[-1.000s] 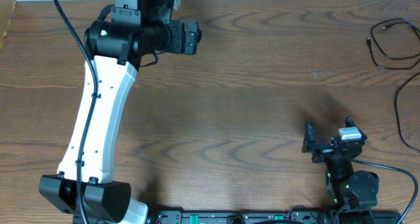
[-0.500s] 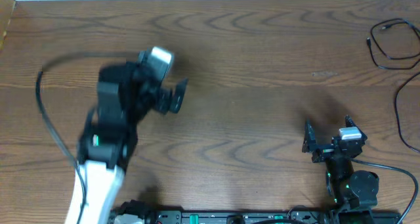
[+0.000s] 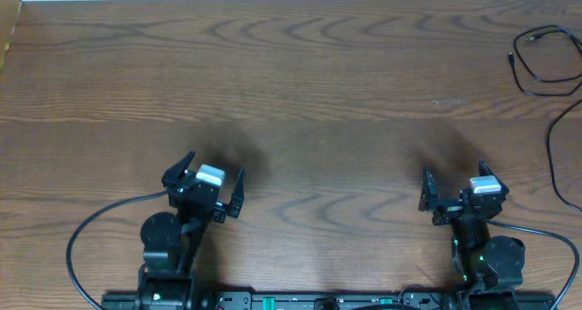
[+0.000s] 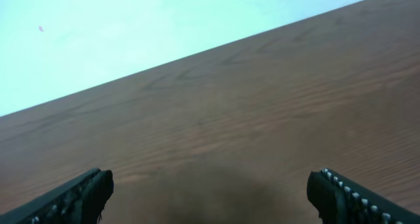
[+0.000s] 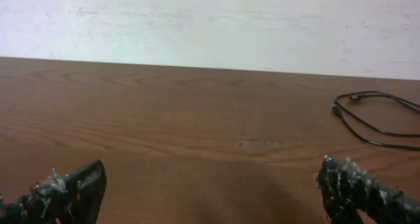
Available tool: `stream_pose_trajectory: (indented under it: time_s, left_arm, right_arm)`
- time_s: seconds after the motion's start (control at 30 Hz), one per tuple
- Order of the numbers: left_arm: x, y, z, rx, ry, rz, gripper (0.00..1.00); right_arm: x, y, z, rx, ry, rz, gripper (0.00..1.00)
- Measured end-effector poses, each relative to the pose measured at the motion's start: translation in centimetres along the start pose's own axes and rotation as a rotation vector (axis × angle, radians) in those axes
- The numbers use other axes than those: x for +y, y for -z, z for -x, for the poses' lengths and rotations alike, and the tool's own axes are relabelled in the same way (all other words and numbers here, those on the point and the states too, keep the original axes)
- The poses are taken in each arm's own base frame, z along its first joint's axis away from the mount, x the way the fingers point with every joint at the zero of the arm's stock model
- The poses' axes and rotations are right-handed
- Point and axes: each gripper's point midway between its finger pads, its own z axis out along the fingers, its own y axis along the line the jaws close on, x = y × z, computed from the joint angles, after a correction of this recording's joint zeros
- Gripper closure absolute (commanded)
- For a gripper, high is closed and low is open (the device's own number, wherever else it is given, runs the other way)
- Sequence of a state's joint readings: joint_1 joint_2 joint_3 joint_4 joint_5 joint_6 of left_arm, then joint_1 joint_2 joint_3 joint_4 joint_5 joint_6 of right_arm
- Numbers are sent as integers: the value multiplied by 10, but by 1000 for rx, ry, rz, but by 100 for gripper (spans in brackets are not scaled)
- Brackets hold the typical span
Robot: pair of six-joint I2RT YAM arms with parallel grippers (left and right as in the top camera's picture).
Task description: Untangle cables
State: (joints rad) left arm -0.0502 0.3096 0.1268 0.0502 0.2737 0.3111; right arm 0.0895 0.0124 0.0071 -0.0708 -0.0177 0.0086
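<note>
While left arm (image 3: 159,239) and right arm (image 3: 496,255) sit folded low, left pincer (image 3: 209,175) and right pincer (image 3: 454,185) gape wide — empty.

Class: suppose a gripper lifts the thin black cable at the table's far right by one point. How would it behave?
The black cable lies in loose curves, so it would probably droop either side of the jaws. It looks thin, so likely light. Its looped strands may drag together.
</note>
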Motion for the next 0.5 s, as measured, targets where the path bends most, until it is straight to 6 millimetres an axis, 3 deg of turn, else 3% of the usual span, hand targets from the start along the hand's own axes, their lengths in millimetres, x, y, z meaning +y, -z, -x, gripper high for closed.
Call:
stream_pose_trajectory:
  time_s: [0.23,0.5]
  left_arm:
    - [7,4,-31,0,17,60,1]
    - [32,15,-25,-32,163,208,1]
  right_arm:
    - [0,0,0,0,0,0,1]
    - [0,0,0,0,0,0,1]
